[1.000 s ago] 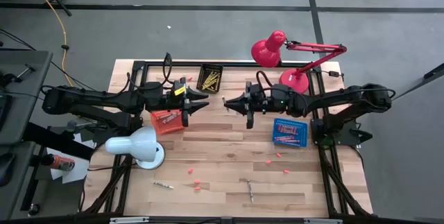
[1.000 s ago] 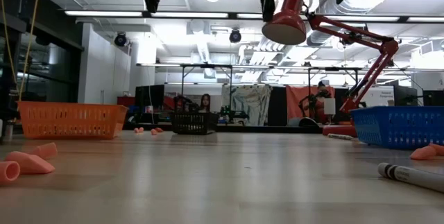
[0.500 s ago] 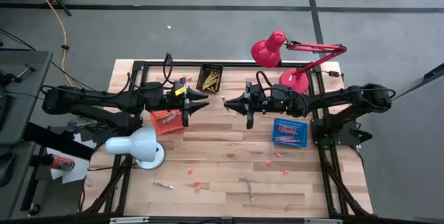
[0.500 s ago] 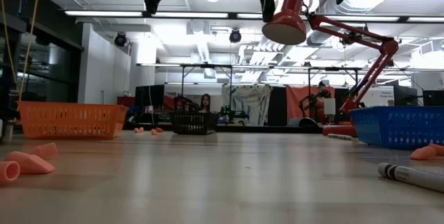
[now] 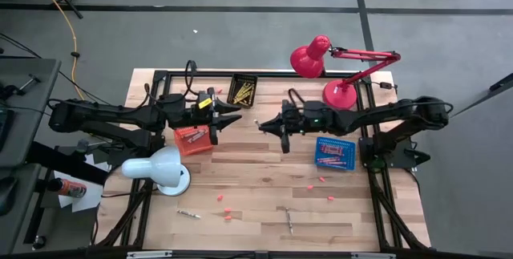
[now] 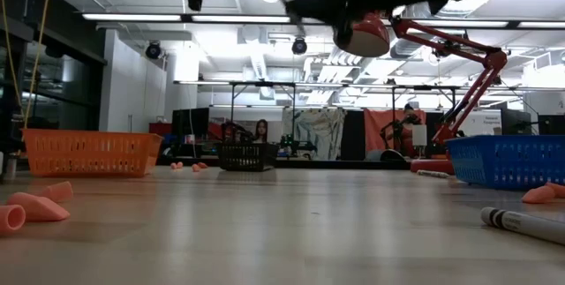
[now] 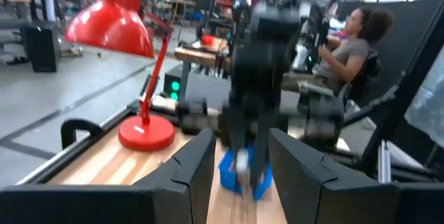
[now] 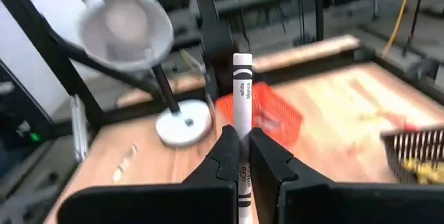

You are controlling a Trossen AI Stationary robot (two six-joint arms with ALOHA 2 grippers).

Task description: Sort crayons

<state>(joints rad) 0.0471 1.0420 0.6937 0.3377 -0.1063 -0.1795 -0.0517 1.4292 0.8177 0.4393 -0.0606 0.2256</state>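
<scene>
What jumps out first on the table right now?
The two arms meet nose to nose above the table's middle, the right gripper clamping an upright white crayon and the left gripper open, facing it. Behind the right arm stands a red desk lamp; a white lamp sits front left.

White crayon (image 8: 241,106) — orange basket (image 5: 191,139), blue basket (image 5: 334,152).

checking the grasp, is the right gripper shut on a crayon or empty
Shut on a white crayon: in its wrist view the right gripper has both fingers pressed against the stick.
</scene>
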